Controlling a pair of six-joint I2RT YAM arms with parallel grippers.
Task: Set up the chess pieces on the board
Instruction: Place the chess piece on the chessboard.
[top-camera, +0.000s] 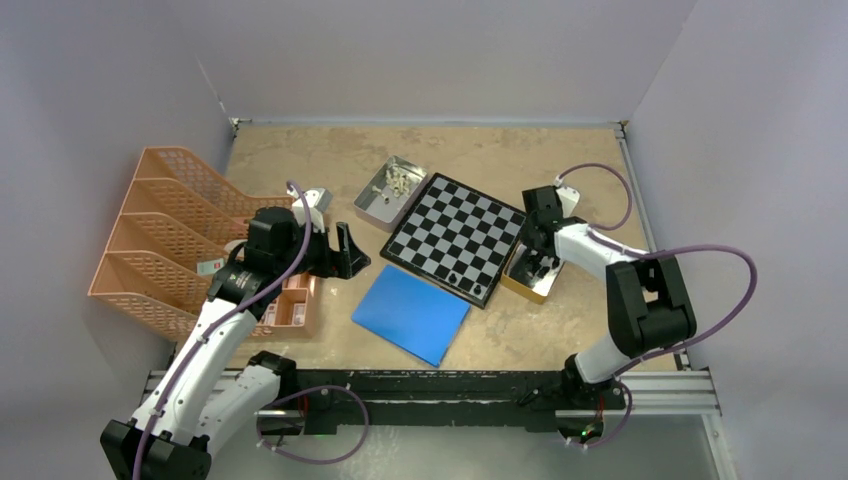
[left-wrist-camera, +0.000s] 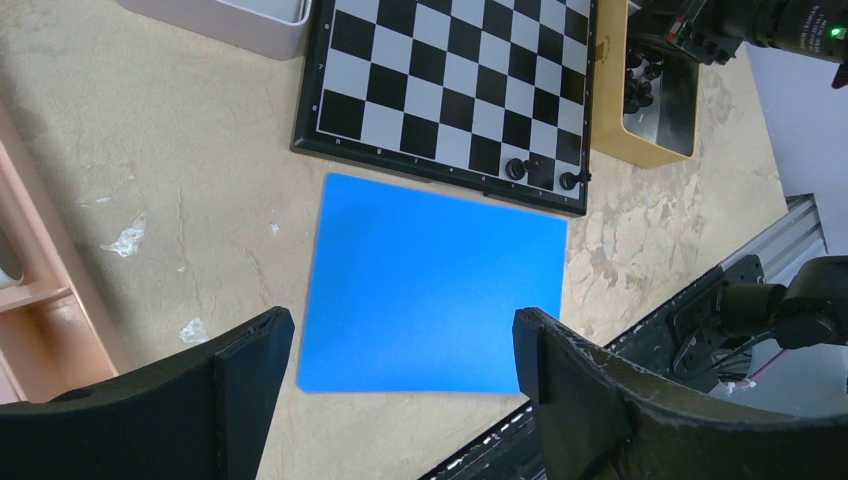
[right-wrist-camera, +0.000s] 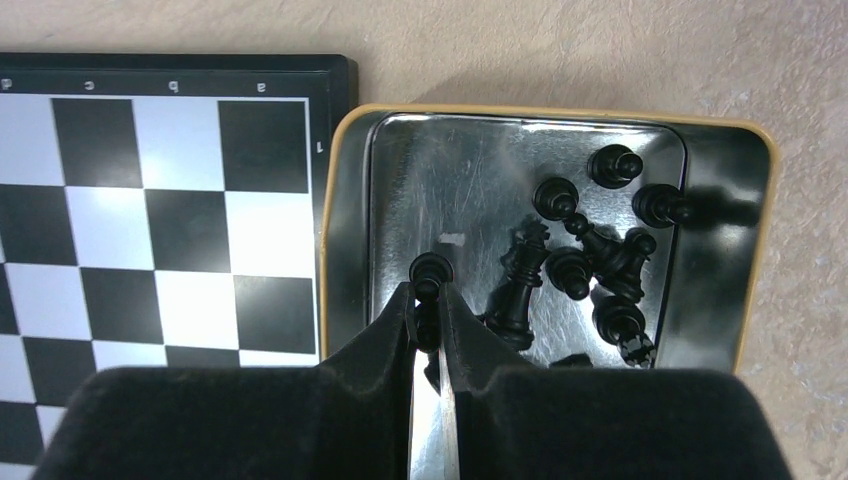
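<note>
The board lies mid-table with two black chess pieces on its near edge row. A yellow-rimmed tin to the board's right holds several black chess pieces. My right gripper reaches into that tin and is shut on a black pawn, whose round base sticks out past the fingertips. In the top view the right gripper is over the tin. My left gripper hangs open and empty to the left of the blue sheet. Cream pieces sit in a grey tin.
An orange mesh file rack and a small orange tray stand at the left. The blue sheet lies in front of the board. A metal rail runs along the table's near edge.
</note>
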